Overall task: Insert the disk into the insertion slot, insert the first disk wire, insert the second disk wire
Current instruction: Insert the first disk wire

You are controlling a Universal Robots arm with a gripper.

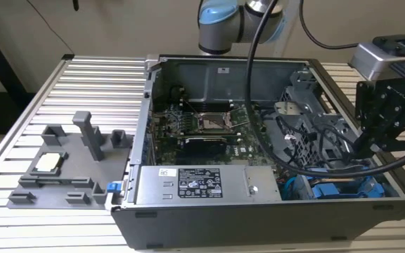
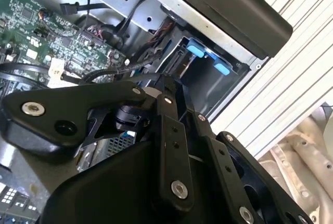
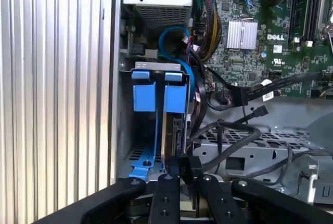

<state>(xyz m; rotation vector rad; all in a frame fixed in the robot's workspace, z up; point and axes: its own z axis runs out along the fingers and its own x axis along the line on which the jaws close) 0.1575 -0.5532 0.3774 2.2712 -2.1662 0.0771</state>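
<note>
So, my gripper (image 3: 187,168) is pinched shut on the plug end of a black disk wire, beside the flat silver-grey disk (image 3: 173,130) in its bright blue plastic carrier. The disk stands on edge in the dark grey metal insertion slot (image 3: 156,67) with blue tabs, at the near corner of the case on the exterior view's right. I'd guess it's dense, rigid, slick and shock-sensitive, so I'd grip the plastic frame edges.

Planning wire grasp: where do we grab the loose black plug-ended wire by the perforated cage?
Probably its rigid plug, pinched across the flat faces, coming through the open side of the case: it's the stiff part and lies free over the perforated cage.
</note>
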